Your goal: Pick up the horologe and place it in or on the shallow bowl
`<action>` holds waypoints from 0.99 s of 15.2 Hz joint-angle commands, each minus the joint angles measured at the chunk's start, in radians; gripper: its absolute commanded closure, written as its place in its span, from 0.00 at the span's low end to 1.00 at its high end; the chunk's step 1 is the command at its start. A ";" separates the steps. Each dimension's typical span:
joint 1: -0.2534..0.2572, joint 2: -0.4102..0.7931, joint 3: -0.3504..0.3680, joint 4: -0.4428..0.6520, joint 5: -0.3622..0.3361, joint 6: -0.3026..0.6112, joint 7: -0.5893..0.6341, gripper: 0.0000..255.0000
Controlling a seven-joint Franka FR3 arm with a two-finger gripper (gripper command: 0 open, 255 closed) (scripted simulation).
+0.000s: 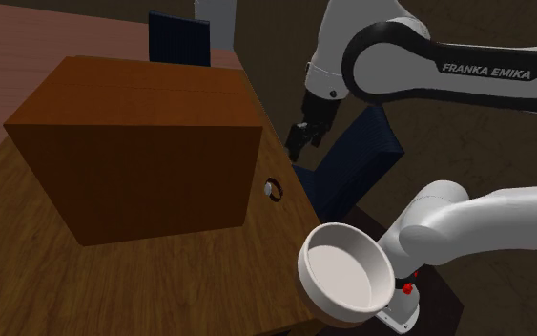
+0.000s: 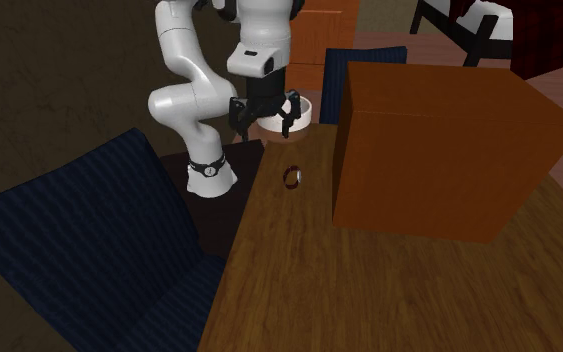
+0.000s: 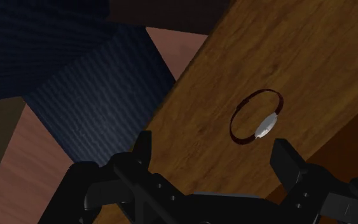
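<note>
Gripper (image 1: 303,139) spread wide, nothing between the fingers; it hangs in the air right of centre in the shoulder view, off the table's (image 1: 113,277) edge. Second exterior view: gripper (image 2: 266,118) sits upper centre, both fingers apart, pointing down.

Wrist view: gripper (image 3: 214,159) fingers (image 3: 285,159) stand well apart. Watch (image 3: 257,118) lies on the wooden table (image 3: 285,51) ahead of them, closer to one finger than the other, touching neither.

Watch (image 1: 274,188): dark red strap closed in a loop, pale face. At mid-frame in the shoulder view, on the table near its edge, just beside the lower corner of the large brown box (image 1: 142,143). Below and a little left of the gripper there. In the second exterior view the watch (image 2: 292,177) lies below the gripper, left of the box (image 2: 439,140).

White bowl (image 1: 319,296), shallow, upright, nothing in it; lower right of centre in the shoulder view, well apart from the watch, close to the arm's base. Second exterior view: bowl (image 2: 305,108) partly behind the gripper.

Dark blue chair (image 1: 352,162) beside the table.
</note>
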 commanded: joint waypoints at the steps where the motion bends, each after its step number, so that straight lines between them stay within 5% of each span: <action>1: 0.012 0.028 0.052 -0.011 0.028 0.039 0.060 0.00; 7: 0.031 0.135 0.197 -0.017 0.087 0.151 0.219 0.00; 15: 0.032 0.166 0.222 -0.099 0.100 0.263 0.220 0.00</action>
